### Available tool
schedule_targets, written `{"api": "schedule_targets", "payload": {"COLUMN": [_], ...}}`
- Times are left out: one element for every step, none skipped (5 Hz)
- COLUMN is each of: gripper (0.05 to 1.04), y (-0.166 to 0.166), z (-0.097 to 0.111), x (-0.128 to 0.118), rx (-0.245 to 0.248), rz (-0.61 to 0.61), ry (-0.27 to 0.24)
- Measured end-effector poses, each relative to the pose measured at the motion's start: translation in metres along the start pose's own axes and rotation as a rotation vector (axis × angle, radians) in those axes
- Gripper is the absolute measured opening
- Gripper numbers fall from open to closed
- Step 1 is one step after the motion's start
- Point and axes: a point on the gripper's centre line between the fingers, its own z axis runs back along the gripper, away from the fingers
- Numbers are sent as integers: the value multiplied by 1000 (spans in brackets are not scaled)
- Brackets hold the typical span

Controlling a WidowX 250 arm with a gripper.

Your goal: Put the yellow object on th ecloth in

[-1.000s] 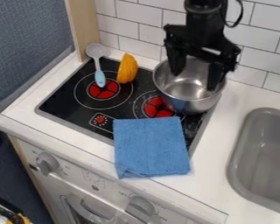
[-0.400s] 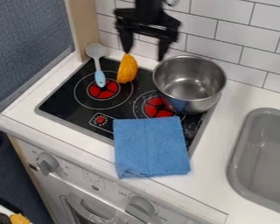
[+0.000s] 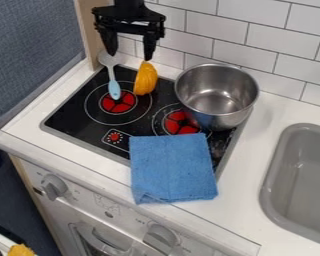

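Read your clock face in the camera view, with the yellow object at its centre. That object sits on the black cooktop, so by my reading none of the transfer is done: you have the pick-up, the carry and the release all left.

Your gripper hangs at eleven o'clock from it, fingers spread wide, nothing between them. One fingertip appears close to the object's upper end, but you can't tell from here whether they touch. The opening sits to the ten-to-eleven side, so you probably need to shift it toward four o'clock and lower it before closing.

Your target, the blue cloth, lies flat between five and six o'clock, well apart from the object, over the cooktop's front edge and the white counter. It is spread out, so it looks ready to receive the object.

Mind the spoon just beside the object at nine o'clock; a finger coming down on that side could catch it. The metal pot stands between three and four, so favour a path straight toward six once you lift.
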Motion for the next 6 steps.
{"api": "schedule_targets", "payload": {"gripper": [1000, 1000, 1000, 1000, 1000, 965], "y": [0, -2, -6, -6, -5, -7], "z": [-11, -25, -30, -40, -43, -49], "x": [2, 2, 6, 5, 5, 3], "rx": [9, 8, 11, 16, 22, 25], "rz": [7, 4, 1, 10, 18, 27], "ry": [24, 59, 67, 93, 106, 126]}}
